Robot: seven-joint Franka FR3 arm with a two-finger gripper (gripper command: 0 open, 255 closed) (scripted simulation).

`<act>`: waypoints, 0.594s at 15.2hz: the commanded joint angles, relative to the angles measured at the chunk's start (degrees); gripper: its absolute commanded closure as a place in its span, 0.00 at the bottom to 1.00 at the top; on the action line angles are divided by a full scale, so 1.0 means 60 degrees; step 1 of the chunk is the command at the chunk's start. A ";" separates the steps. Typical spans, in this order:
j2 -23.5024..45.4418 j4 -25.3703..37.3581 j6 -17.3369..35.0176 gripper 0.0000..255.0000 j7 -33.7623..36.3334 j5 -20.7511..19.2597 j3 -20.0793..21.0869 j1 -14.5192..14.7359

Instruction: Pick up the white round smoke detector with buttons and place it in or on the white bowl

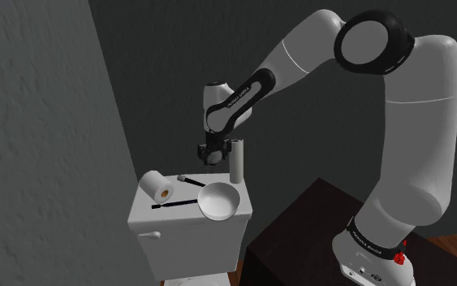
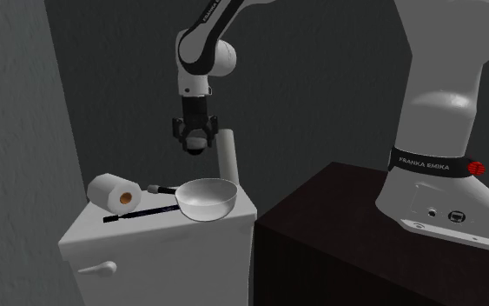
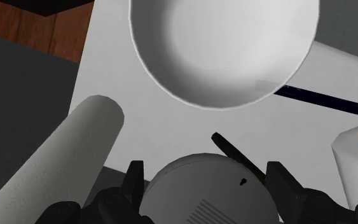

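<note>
Smoke detector (image 3: 209, 194): nearest the wrist camera. It is a pale round disc with a small hole and a ribbed grille on its face, and it hangs in the air above the toilet tank lid (image 3: 145, 127).
Fingers (image 3: 135, 181): spread to the disc's width, one on each side of its rim, and they appear to pinch it across the middle. In the shoulder view the gripper (image 1: 212, 154) hangs above the lid's back edge.
White bowl (image 3: 171, 83): empty and upright at the lid's front corner on the stand's side. It sits ahead of the gripper, apart from the disc.
Upright paper roll (image 3: 63, 159): at the back corner, just beside the gripper.
Toilet roll (image 3: 355, 153): on its side at the lid's far end.
Black pen (image 3: 323, 100): along the front edge, its tip near the bowl.
Dark slim tool (image 3: 234, 153): on the lid under the disc. What it is cannot be told.
Handling: the detector is judged a light, stiff shell with a smooth curved rim that could slip or twist. The steadiest hold is probably across the full diameter at the rim.
Risk: brushing the upright paper roll, or nudging the bowl off the corner.
</note>
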 commanded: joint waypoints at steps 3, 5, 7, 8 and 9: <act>-0.1028 -0.1480 0.0463 1.00 0.0498 0.0124 0.0244 0.0282; -0.1488 -0.2149 0.0680 1.00 0.0764 0.0202 0.0386 0.0441; -0.1936 -0.2780 0.0874 1.00 0.1035 0.0302 0.0548 0.0610; -0.2155 -0.3081 0.0962 1.00 0.1173 0.0361 0.0634 0.0700; -0.2372 -0.3373 0.1044 1.00 0.1312 0.0426 0.0727 0.0792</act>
